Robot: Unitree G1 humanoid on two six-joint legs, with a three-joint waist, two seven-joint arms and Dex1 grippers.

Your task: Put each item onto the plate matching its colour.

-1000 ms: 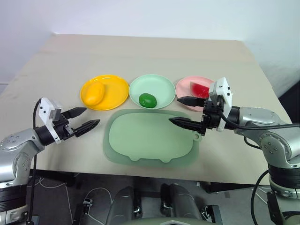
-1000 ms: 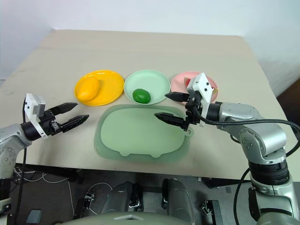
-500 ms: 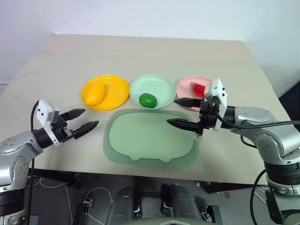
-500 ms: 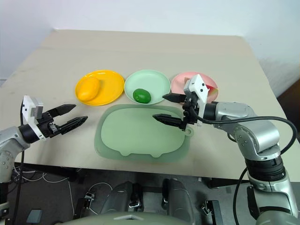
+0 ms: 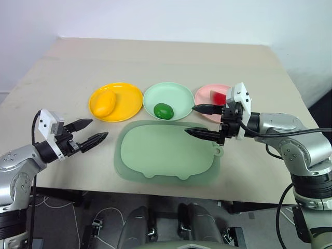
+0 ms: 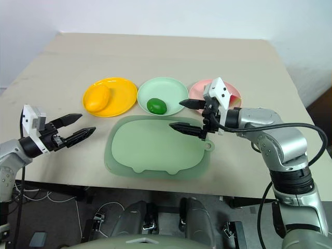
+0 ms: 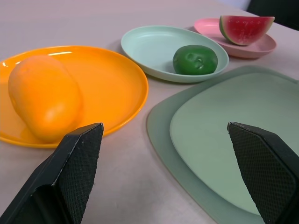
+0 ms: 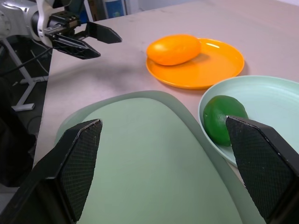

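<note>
The yellow-orange mango (image 5: 105, 102) lies on the yellow plate (image 5: 128, 101). On the mint green plate (image 5: 175, 94) rests the green fruit (image 5: 163, 111), at its near edge. The watermelon wedge (image 7: 245, 29) sits on the pink plate (image 5: 206, 96), partly hidden behind my right wrist in the head views. My left gripper (image 5: 98, 128) hovers open and empty over the table, left of the tray and in front of the yellow plate. My right gripper (image 5: 191, 119) is open and empty above the tray's far right corner, pointing left.
A large pale green tray (image 5: 166, 150) with a tab lies in front of the three plates, with nothing on it. The table's front edge runs just below the tray.
</note>
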